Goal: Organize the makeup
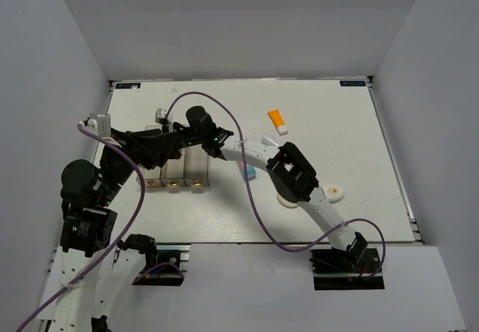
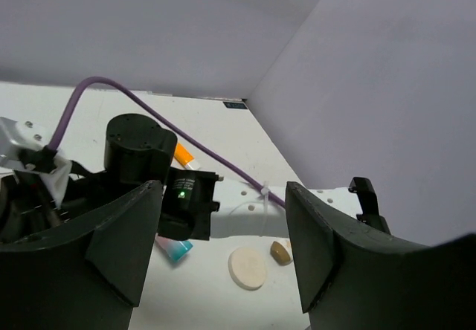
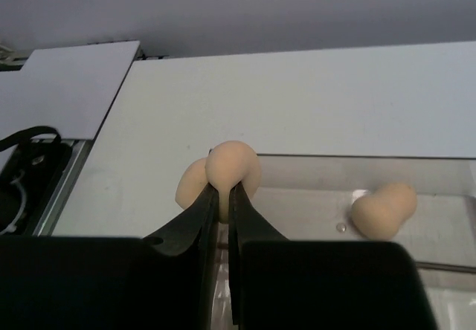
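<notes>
The right gripper (image 3: 224, 195) is clamped on a peach sponge (image 3: 232, 168), holding it at the end of the clear organizer (image 3: 335, 157), where a second sponge (image 3: 383, 209) lies inside. The left gripper (image 2: 222, 196) hangs alongside, jaws wide apart and empty. The sponge looks light and soft, giving under the pinch at its waist. That narrow middle seems the surest hold, and a firm squeeze should do no harm. The orange tube (image 1: 278, 120), teal-ended tube (image 1: 251, 172), puff (image 2: 247, 268) and egg (image 1: 334, 192) lie loose on the table (image 1: 337, 137). No brand or label can be read, and the small blue stickers at the table's far corners are too small to make out.
</notes>
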### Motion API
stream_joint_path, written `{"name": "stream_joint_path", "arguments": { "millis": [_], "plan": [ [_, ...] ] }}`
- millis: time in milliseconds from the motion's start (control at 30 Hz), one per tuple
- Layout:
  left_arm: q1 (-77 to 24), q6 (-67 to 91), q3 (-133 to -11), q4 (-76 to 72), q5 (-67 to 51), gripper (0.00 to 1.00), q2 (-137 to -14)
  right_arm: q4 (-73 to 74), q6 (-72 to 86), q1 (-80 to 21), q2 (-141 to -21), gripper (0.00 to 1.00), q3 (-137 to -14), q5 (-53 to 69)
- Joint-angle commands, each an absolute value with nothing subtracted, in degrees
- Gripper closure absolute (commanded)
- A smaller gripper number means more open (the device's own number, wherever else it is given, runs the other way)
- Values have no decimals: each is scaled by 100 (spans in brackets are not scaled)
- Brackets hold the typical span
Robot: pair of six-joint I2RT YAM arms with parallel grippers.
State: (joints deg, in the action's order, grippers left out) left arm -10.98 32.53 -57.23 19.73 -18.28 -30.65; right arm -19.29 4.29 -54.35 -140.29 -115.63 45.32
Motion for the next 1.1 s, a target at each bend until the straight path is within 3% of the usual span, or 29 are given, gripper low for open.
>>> {"name": "stream_joint_path", "arguments": {
  "millis": [0, 167, 267, 500, 667, 833, 867, 933, 967, 1067],
  "plan": [
    [-1063, 3296, -5871, 2223, -1846, 23, -3067, -2619, 264, -5563, -14229, 100, -11979, 3746],
    [-1063, 3261, -5854, 2294, -1846, 23, -3103, -2540, 26, -5730, -14484, 96, -12094, 2998],
    [-1063, 3269, -5818, 2303, -1846, 23, -3103, -2479, -281, -5748, -14502, 85, -12059, 2821],
    [-1063, 3305, -5844, 2259, -1881, 23, -3146, -2268, -501, -5722, -14476, 36, -11971, 2953],
    [-1063, 3296, -6152, 2391, -1986, 23, -3357, -2267, -457, -5687, -14256, 30, -11988, 3067],
    [-1063, 3340, -6284, 2251, -2301, 29, -3533, -2417, -133, -5442, -13712, 52, -11585, 2857],
    [-1063, 3375, -6284, 2146, -2390, 36, -3568, -2400, -80, -5388, -13441, 68, -11480, 2796],
    [-1063, 3453, -6240, 2022, -2583, 44, -3726, -2198, 113, -5047, -13194, 83, -11164, 2689],
    [-1063, 3489, -6223, 1900, -2836, 53, -3787, -2075, 227, -4932, -12931, 96, -11058, 2724],
    [-1063, 3595, -6082, 1741, -3346, 67, -4104, -1364, 282, -4282, -12369, 100, -10583, 2786]
  ]
}}
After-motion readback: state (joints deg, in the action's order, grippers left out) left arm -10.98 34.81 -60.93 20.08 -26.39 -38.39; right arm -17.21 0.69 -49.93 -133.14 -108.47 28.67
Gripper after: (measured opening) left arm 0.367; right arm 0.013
